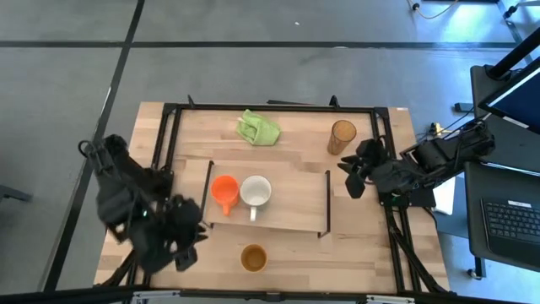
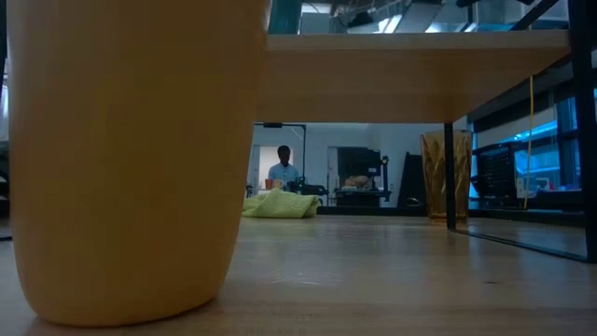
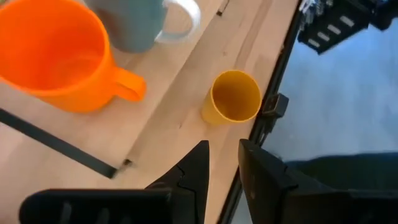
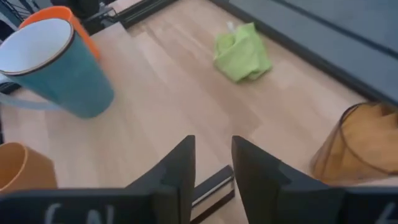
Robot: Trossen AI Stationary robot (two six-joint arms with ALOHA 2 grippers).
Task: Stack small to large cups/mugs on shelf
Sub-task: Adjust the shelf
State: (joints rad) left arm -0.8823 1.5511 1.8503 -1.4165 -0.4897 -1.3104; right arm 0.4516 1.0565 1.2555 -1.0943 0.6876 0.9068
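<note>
While the left arm moves | near: tan cup on table, left gripper beside it, narrowly parted, empty | middle: orange mug, white mug on shelf | far right: right gripper slightly parted, empty, near amber tumbler.

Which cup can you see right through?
The tall amber tumbler, standing on the table beside the right claw. The orange, white and tan cups are all solid.
</note>
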